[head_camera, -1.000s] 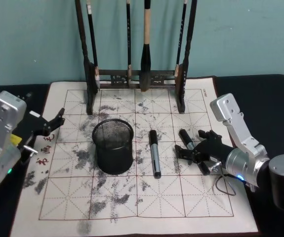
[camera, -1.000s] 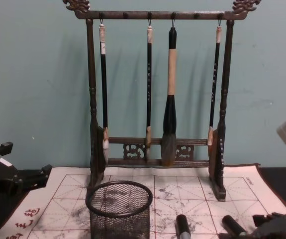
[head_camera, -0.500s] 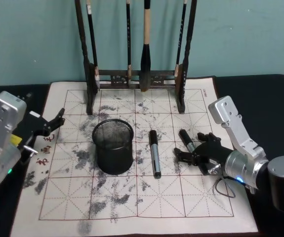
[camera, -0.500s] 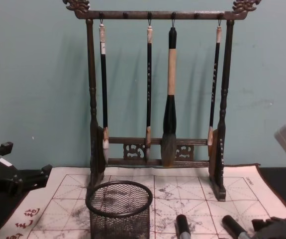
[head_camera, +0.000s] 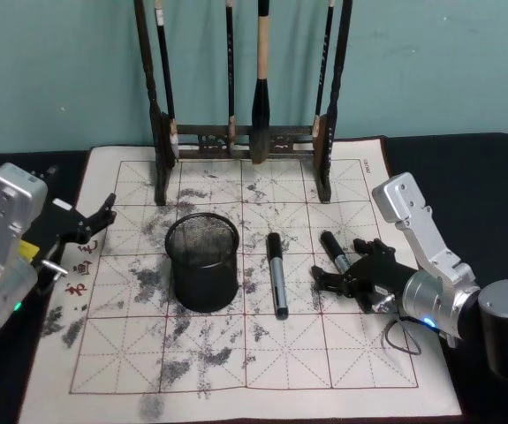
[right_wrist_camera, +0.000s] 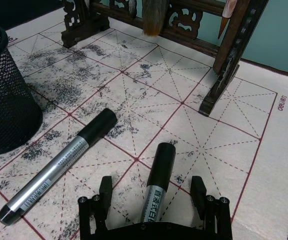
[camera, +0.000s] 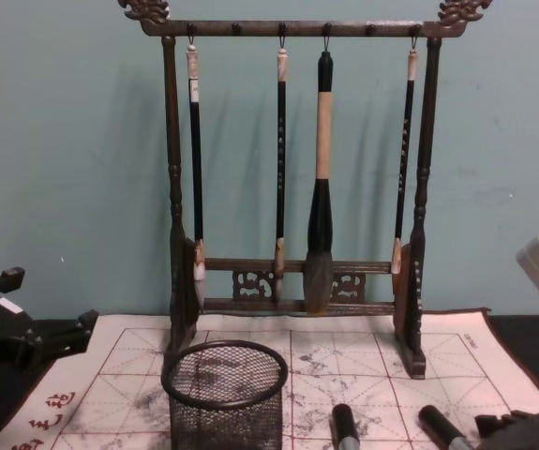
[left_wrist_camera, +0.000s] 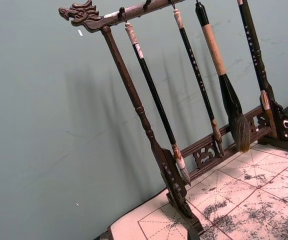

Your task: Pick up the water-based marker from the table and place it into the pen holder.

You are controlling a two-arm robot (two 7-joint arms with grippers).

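Two markers lie on the gridded cloth of the table point(head_camera: 202, 352). The right one, a black marker with a labelled barrel point(head_camera: 334, 250) point(right_wrist_camera: 157, 187) point(camera: 438, 426), lies between the spread fingers of my right gripper point(head_camera: 345, 268) point(right_wrist_camera: 151, 194), which is open and low over the cloth, not touching it. The other marker point(head_camera: 276, 274) point(right_wrist_camera: 58, 166) point(camera: 344, 427) has a silver barrel and black cap and lies between that gripper and the black mesh pen holder point(head_camera: 202, 263) point(right_wrist_camera: 2, 95) point(camera: 224, 394). My left gripper point(head_camera: 92, 222) point(camera: 35, 342) is parked open at the cloth's left edge.
A tall dark wooden brush rack point(head_camera: 245, 141) point(camera: 297, 281) point(left_wrist_camera: 184, 150) point(right_wrist_camera: 219, 60) with several hanging brushes stands at the back of the cloth. The rack's right foot point(right_wrist_camera: 211, 102) is just beyond the black marker. Bare stained cloth lies in front of the holder.
My right gripper has crept slightly down and back along the black marker. The markers, the holder and the left arm have not moved.
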